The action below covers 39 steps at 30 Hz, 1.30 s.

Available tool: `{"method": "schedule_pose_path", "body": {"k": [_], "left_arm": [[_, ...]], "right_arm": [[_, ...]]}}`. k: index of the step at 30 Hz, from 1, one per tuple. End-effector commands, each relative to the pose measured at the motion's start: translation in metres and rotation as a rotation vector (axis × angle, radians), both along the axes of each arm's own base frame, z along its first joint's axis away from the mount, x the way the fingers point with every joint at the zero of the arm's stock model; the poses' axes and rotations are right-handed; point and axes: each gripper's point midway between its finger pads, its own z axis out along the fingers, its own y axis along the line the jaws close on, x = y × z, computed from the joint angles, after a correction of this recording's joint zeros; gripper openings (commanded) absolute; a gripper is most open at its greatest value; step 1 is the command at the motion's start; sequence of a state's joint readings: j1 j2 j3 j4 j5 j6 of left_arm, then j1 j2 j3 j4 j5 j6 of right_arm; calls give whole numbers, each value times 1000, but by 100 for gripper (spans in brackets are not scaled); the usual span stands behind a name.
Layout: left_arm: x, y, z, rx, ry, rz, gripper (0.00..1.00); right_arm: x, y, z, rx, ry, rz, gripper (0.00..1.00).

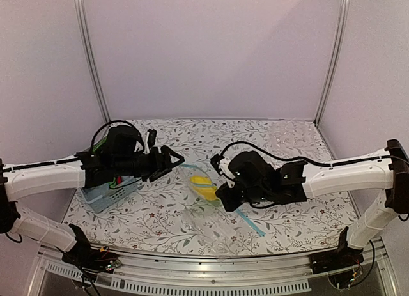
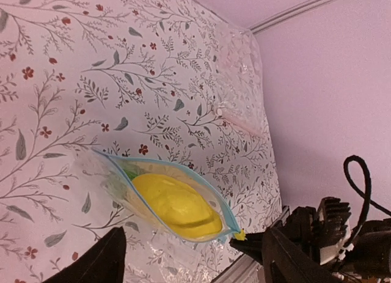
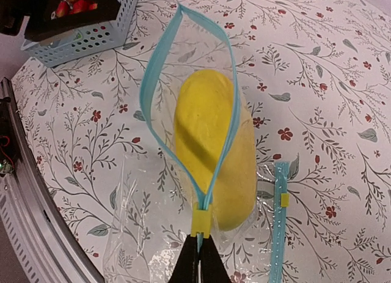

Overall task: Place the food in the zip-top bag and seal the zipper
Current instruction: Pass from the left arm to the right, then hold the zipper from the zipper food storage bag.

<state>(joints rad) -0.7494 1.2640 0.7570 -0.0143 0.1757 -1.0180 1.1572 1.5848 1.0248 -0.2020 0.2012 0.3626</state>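
The yellow food (image 3: 211, 148) lay inside the zip-top bag (image 2: 122, 194), straight ahead of the right jaws and just past their tips, filling most of the pouch. The light-green food (image 2: 129, 170) showed only as a sliver behind it, at the end of the bag farthest from the right jaws. The bag rested on the table (image 1: 160, 219) between the two sets of jaws.

The zipper (image 3: 146, 93) stood open. Its two light-blue strips bowed apart into a long loop over the yellow piece and met at a small yellow slider (image 3: 201, 222) at the end nearest the right jaws. The right jaws were pinched nearly together on that end of the zipper, gripping it right at the slider.

The left jaws were spread wide with nothing between them. They pointed at the opposite end of the bag and stopped just short of it.

A larger clear bag lay flat just beside the right jaws, its longer blue strip (image 3: 280, 234) running alongside them. A light-blue basket (image 1: 105, 195) sat behind the left jaws, under the left arm (image 1: 51, 178), with red berries (image 3: 73, 5) in it. A clear bag with a pink strip (image 2: 241, 121) lay well ahead of the left jaws, near the table's far edge.
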Motion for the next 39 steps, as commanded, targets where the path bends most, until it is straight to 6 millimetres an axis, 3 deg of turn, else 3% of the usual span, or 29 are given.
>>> {"method": "schedule_pose_path", "body": {"k": [1,7,12,18,23,28,39], "left_arm": [[-3,28,37,179,-219,-66,77],[-51,11,102,160,-579,-434,77],[-88,-5,122,107,-735,-654,75],[-118,-41,119,141,-869,-845,73],[-130,-64,119,86,-905,-940,74],[-147,-85,113,28,-897,-1045,69],[-152,-98,89,-13,-848,-1085,51]], "right_arm": [[-9,-5,27,52,0,126,0],[-32,-3,60,120,39,307,0],[-51,-1,80,118,78,421,0],[-69,-2,90,129,128,509,0],[-89,0,108,195,172,598,0],[-93,-1,115,215,178,612,0],[-95,-1,121,232,174,620,0]]}}
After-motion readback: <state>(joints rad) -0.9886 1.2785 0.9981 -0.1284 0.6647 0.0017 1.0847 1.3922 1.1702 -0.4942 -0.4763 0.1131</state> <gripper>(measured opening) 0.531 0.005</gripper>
